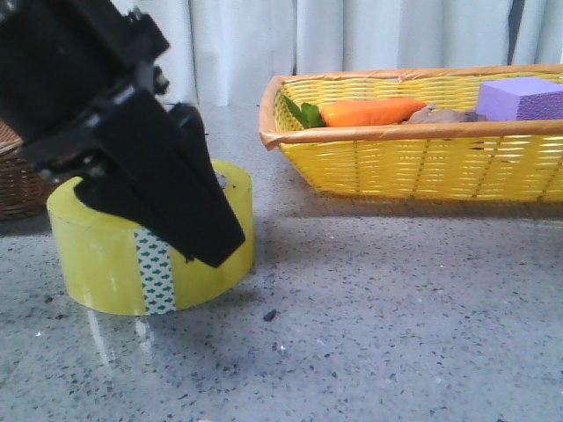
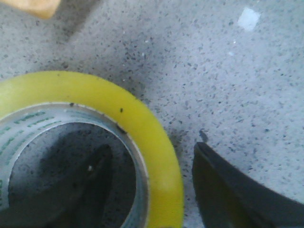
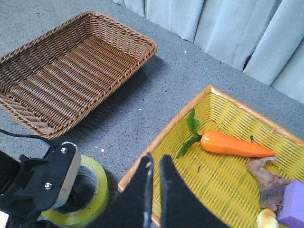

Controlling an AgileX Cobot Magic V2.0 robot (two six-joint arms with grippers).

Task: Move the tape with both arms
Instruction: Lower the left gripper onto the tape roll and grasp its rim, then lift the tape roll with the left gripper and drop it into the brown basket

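The tape (image 1: 106,255), a wide glossy yellow roll with a green-and-white patterned strip, lies flat on the grey table at the left. My left gripper (image 1: 176,211) is lowered over it and open. In the left wrist view the roll's wall (image 2: 156,142) stands between the jaws: one finger is inside the core, the other finger (image 2: 228,190) is outside with a small gap to the roll. The tape (image 3: 97,183) also shows in the right wrist view, under the left arm. My right gripper (image 3: 156,164) is slightly open and empty, held high above the near corner of the yellow basket (image 3: 175,121).
The yellow basket (image 1: 396,132) at the right holds an orange carrot toy (image 1: 369,112), a purple foam block (image 1: 519,98) and a brownish object (image 1: 440,114). A brown wicker basket (image 3: 71,71) with nothing in it stands behind the tape at the left.
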